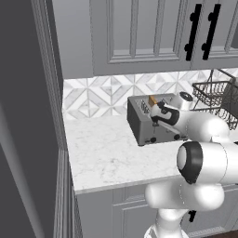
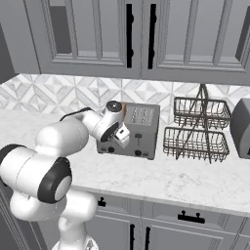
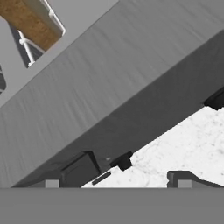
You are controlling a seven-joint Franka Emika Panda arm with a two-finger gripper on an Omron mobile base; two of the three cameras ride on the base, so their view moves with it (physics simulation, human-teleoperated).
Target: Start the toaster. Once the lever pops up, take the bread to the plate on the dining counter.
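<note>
1. Grey brushed metal is what you see on the toaster point(image 1: 151, 122); no brand, label or writing can be read on it in any view.
2. You find the toaster standing on the white marble-look surface point(image 1: 107, 155) against the patterned tile backsplash point(image 1: 95, 96).
3. Your end effector point(image 3: 118, 183) sits at the toaster's knob face, high near the top; its fingertips point(image 3: 78, 170) stand apart with nothing between them.
4. Look at the hand view: the bread point(image 3: 30, 19) stands in a slot, and a small black knob point(image 3: 123, 161) pokes from the face.
5. Your right base view adds a two-tier wire basket point(image 2: 197, 131) just beside the toaster; the left base view shows the bread's tan edge.
</note>
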